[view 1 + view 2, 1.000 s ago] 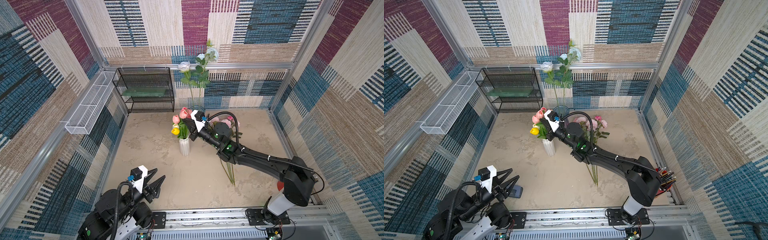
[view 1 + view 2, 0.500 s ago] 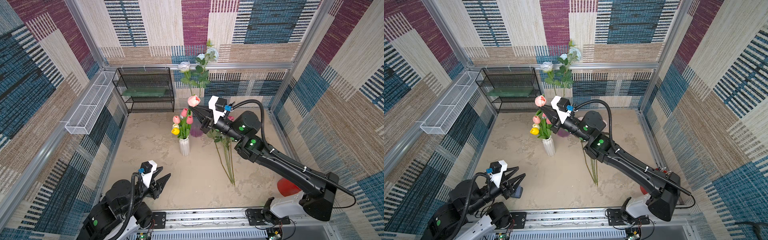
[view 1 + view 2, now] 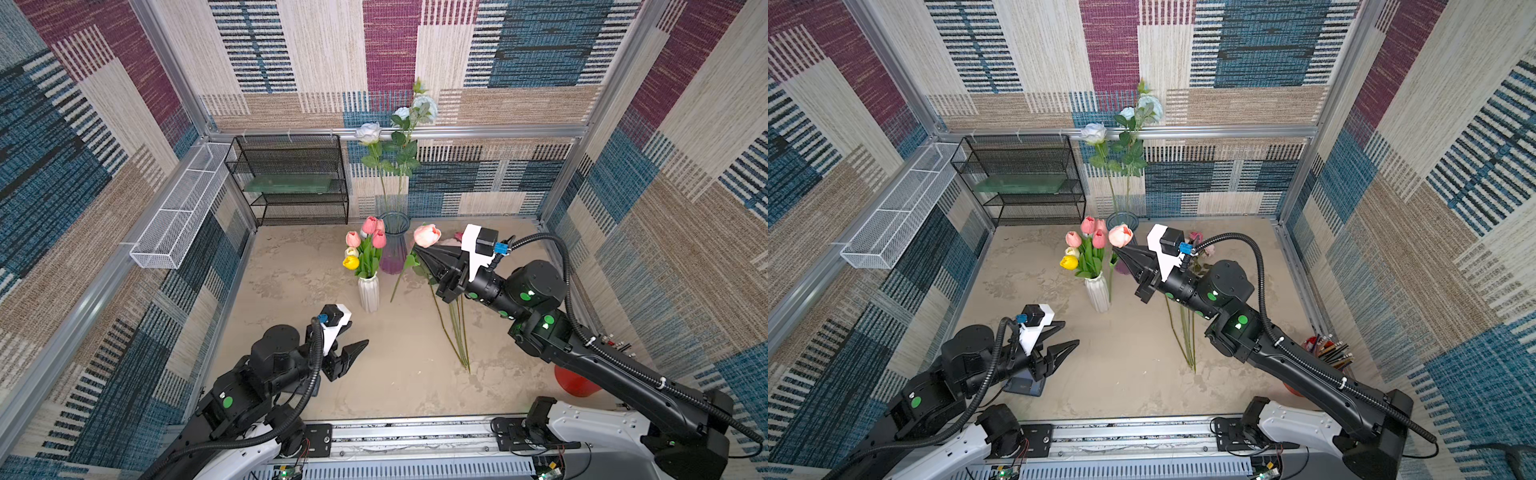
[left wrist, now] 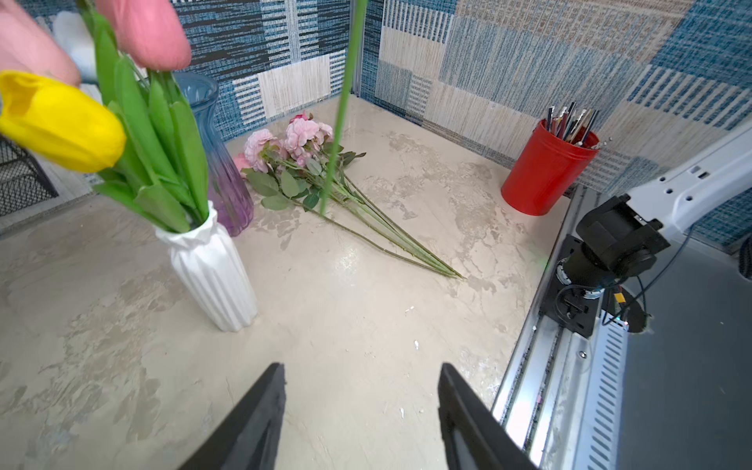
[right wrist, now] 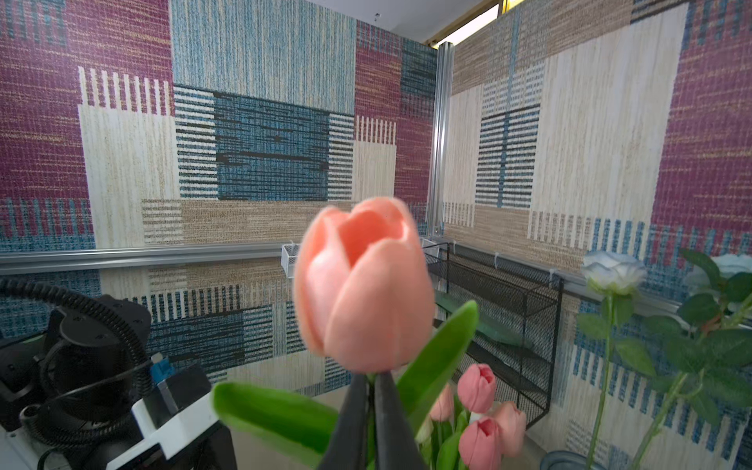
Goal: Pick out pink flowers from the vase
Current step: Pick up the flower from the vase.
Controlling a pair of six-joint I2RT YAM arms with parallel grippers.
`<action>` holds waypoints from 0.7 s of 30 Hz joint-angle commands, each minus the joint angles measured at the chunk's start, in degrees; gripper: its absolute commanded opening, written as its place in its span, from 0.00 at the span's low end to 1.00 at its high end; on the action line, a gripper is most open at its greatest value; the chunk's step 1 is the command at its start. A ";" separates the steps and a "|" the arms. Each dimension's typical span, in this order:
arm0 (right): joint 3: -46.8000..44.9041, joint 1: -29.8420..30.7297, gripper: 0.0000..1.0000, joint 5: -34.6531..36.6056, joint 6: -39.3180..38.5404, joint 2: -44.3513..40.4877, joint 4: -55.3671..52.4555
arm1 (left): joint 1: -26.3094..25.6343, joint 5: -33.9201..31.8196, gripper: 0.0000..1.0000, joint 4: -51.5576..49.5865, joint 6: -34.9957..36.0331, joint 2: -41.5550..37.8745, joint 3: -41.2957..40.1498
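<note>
Above beige tabletop (image 3: 395, 386), right gripper (image 3: 424, 250) clamps a pink tulip (image 3: 427, 235) near the white vase (image 3: 368, 293); left gripper (image 4: 362, 368) gapes.

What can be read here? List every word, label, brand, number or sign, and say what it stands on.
None: no readable text in any view.
Any print on the pencils in the red cup is too small to read.
The green dots on the arms are blank.
</note>
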 commanded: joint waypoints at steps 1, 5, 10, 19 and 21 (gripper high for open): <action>-4.49 -0.19 0.08 0.18 5.15 -2.62 5.20 | 0.04 3.38 0.61 6.71 6.55 3.70 1.26; -9.06 -0.56 0.09 -0.59 8.43 -5.01 8.66 | -0.05 6.17 0.64 14.34 11.23 6.06 -0.38; -11.07 -0.58 0.09 -1.49 10.59 -6.15 10.93 | -0.05 11.89 0.67 18.06 13.42 10.48 0.52; -11.91 -0.58 0.09 -3.06 13.34 -6.96 13.49 | -0.05 17.15 0.60 22.97 13.68 15.72 0.27; -12.02 -0.55 0.09 -3.23 13.71 -7.17 13.71 | -0.05 16.99 0.53 23.35 13.60 16.32 0.21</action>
